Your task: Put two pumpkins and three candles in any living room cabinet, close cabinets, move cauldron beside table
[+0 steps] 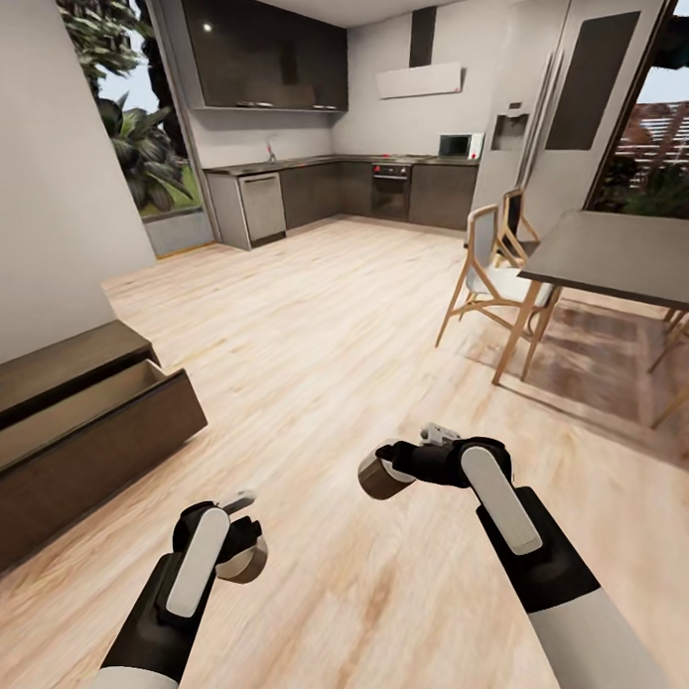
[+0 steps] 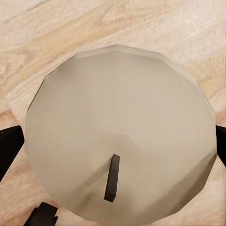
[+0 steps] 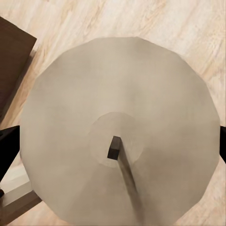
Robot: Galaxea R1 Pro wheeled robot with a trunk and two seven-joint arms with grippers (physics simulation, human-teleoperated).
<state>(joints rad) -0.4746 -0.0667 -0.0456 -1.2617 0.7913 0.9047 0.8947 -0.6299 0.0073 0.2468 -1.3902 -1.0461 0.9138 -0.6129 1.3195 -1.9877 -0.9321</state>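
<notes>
My left gripper (image 1: 236, 543) is shut on a stubby candle (image 1: 251, 564) with a brownish side, low over the plank floor. In the left wrist view its cream top and dark wick (image 2: 112, 178) sit between the black fingertips (image 2: 9, 147). My right gripper (image 1: 391, 470) is shut on a second candle (image 1: 377, 478) of the same kind, whose top (image 3: 122, 113) has a short wick. The dark brown cabinet (image 1: 100, 447) stands at the left with its top drawer (image 1: 78, 405) pulled open, and its corner (image 3: 12, 61) lies beyond the right candle. The pumpkins are out of view.
A grey dining table (image 1: 619, 250) with wooden chairs (image 1: 493, 270) stands at the right on a rug. The dark kitchen units (image 1: 319, 186) and a fridge (image 1: 536, 129) line the back. A pale wall (image 1: 40, 166) rises behind the cabinet. Open wood floor stretches ahead.
</notes>
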